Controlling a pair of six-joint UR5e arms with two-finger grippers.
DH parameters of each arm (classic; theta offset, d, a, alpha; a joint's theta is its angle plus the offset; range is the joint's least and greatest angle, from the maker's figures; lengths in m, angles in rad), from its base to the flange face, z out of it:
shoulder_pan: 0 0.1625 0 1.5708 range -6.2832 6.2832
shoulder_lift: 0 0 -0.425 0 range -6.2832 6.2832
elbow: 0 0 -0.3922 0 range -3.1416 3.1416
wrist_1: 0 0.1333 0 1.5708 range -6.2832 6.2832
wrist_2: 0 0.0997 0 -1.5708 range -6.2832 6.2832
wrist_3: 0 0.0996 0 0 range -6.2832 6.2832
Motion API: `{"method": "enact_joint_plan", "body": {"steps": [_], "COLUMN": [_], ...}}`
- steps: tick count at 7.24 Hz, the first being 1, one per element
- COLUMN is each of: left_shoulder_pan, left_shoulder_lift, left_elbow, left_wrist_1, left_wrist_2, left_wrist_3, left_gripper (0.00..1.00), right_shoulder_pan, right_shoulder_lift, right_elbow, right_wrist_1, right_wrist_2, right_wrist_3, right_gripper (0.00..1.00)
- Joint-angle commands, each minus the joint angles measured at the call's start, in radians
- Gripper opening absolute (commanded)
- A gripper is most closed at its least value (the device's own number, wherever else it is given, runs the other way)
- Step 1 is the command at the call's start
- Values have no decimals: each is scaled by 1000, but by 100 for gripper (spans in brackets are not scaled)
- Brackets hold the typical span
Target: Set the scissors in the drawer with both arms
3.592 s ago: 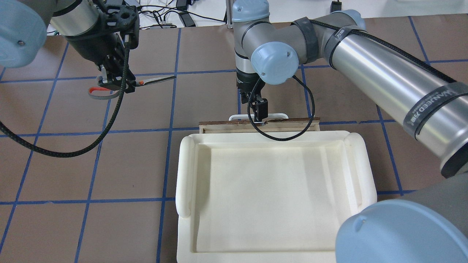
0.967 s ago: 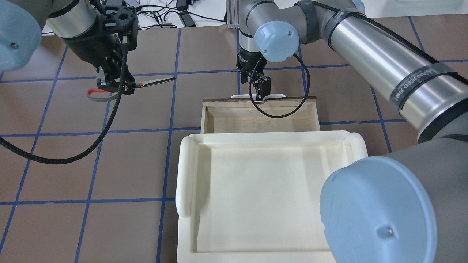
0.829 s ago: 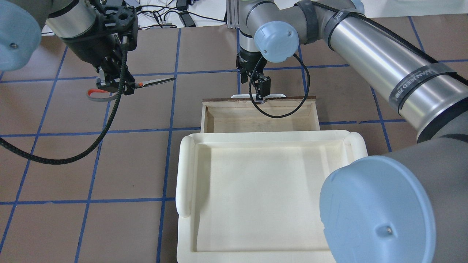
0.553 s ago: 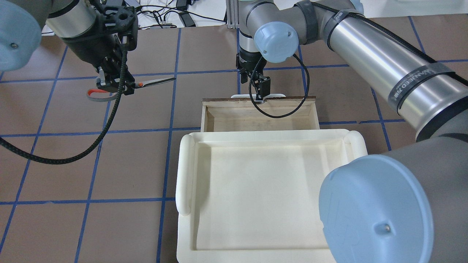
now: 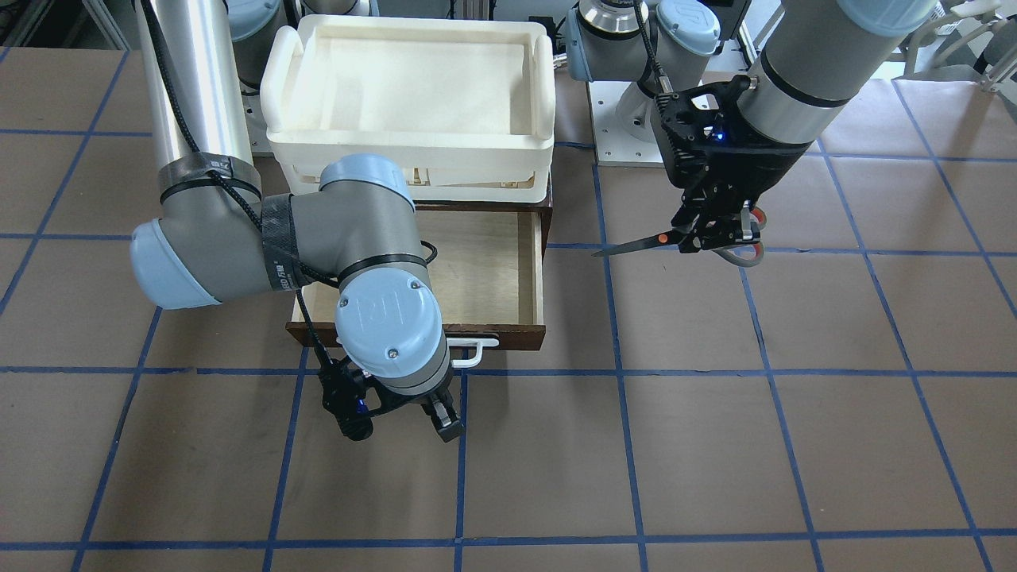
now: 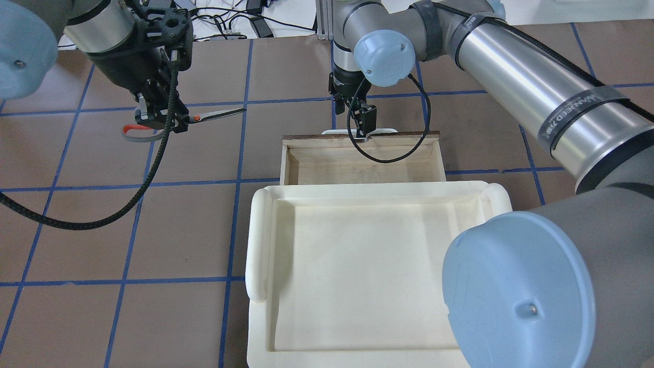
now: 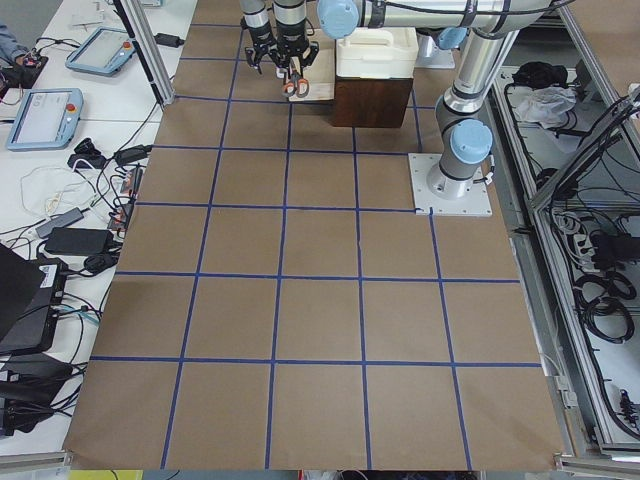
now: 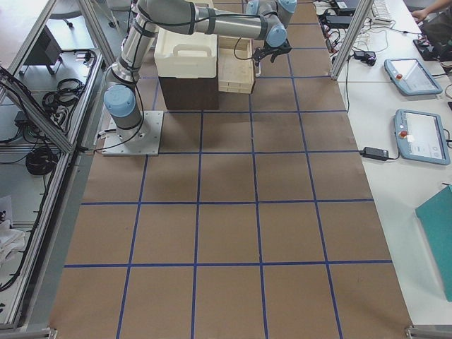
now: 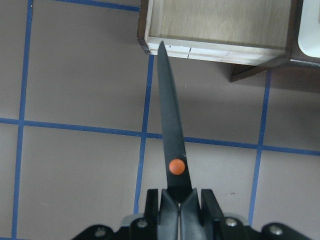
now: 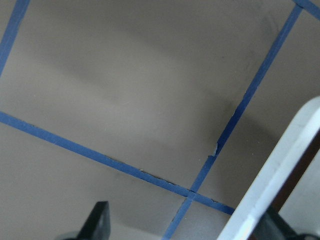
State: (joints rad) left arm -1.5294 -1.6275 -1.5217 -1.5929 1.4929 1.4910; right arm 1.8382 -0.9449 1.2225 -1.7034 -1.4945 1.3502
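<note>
My left gripper (image 6: 162,121) is shut on the scissors (image 6: 214,113) and holds them level above the table, left of the drawer. Their blades point toward the drawer in the left wrist view (image 9: 170,125), with the tip near its corner. The scissors (image 5: 636,244) and the left gripper (image 5: 711,234) also show in the front view. The drawer (image 6: 357,166) is pulled out, its pale inside (image 5: 485,262) empty. My right gripper (image 5: 400,425) is open, just in front of the white loop handle (image 5: 477,349). The handle (image 10: 280,170) lies beside one finger; I cannot tell whether they touch.
A cream-white tray (image 6: 260,240) sits on top of the brown cabinet (image 7: 360,100) that holds the drawer. A black cable loop (image 6: 388,156) hangs from the right wrist over the drawer's front part. Blue tape lines cross the brown table.
The right arm has pulled the drawer from nearly closed to well open; in the last second it barely moved. The left gripper and scissors have stayed in place.
</note>
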Motion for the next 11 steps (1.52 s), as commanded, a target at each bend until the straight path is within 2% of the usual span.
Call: {"method": "enact_joint_plan", "body": {"steps": [1, 4, 5, 6, 7, 9, 10, 11], "left_shoulder_pan": [0, 0, -2, -2, -14, -125, -173, -210], "left_shoulder_lift": [0, -2, -18, -32, -53, -95, -125, -152], "left_elbow": [0, 0, 0, 3, 0, 3, 20, 31], "left_wrist_1": [-1, 1, 1, 1, -2, -16, -1, 40], "left_wrist_2": [3, -2, -11, -57, -69, -74, -117, -172], "left_wrist_3": [0, 0, -8, -23, -15, -18, -56, -84], "left_gripper": [0, 0, 0, 0, 0, 0, 0, 0], "right_shoulder_pan": [0, 0, -8, -31, -66, -134, -173, -203], "right_shoulder_lift": [-44, -115, -155, -204, -247, -316, -359, -395], "right_elbow": [6, 6, 6, 8, 9, 14, 31, 57], "right_wrist_1": [19, 82, 105, 110, 114, 113, 111, 114], "right_wrist_2": [-9, -32, -33, -71, -61, -69, -78, -79], "right_wrist_3": [1, -8, -152, -366, -507, -830, -1011, -1117], "right_gripper": [100, 100, 100, 100, 100, 100, 100, 100]}}
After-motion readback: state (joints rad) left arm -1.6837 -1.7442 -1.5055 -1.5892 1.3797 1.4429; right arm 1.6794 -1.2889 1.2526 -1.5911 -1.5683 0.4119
